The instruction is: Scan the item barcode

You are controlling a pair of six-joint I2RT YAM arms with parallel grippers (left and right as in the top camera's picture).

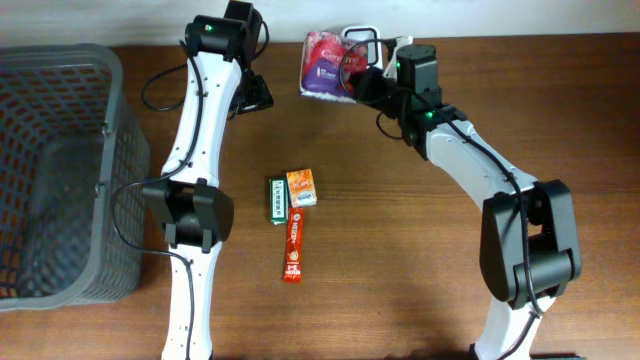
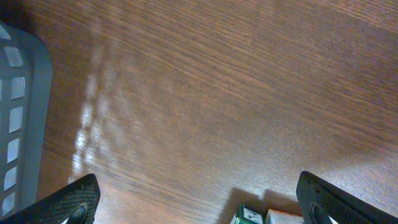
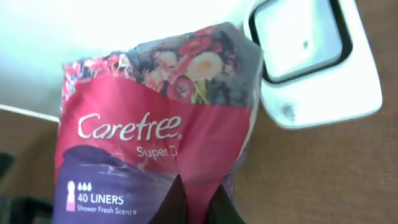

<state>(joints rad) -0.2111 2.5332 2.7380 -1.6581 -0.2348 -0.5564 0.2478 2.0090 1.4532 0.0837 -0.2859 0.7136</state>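
A: On the wooden table [image 1: 400, 300], what takes up the most room?

B: The grey mesh basket [image 1: 110, 200] at the left edge. After that come the two arms. The left arm [image 1: 195, 150] runs up beside the basket, and the right arm [image 1: 470, 160] bends in towards the far edge.

A: And the left gripper [image 2: 199, 208]?

B: Its jaws are spread wide over bare wood, with nothing between them.

A: Where is the item?

B: The liner pack [image 1: 325, 62] is at the far edge of the table, near the middle. It is pink and purple, with flowers printed on it. The right gripper [image 3: 198, 208] is clenched on it, pinching the pack's near edge. The rest of the pack [image 3: 143, 124] fans out away from the fingers.

A: And the scanner?

B: The white scanner [image 3: 317, 68] sits just beside the pack on its right. The pack's edge overlaps the scanner's corner in the wrist view. I cannot tell whether they touch.

A: Anything smaller?

B: There are three things mid-table, well apart from the pack. A red stick packet [image 1: 293, 248] is there. Just above it a green box [image 1: 277, 199] and an orange box [image 1: 302, 188] lie side by side.
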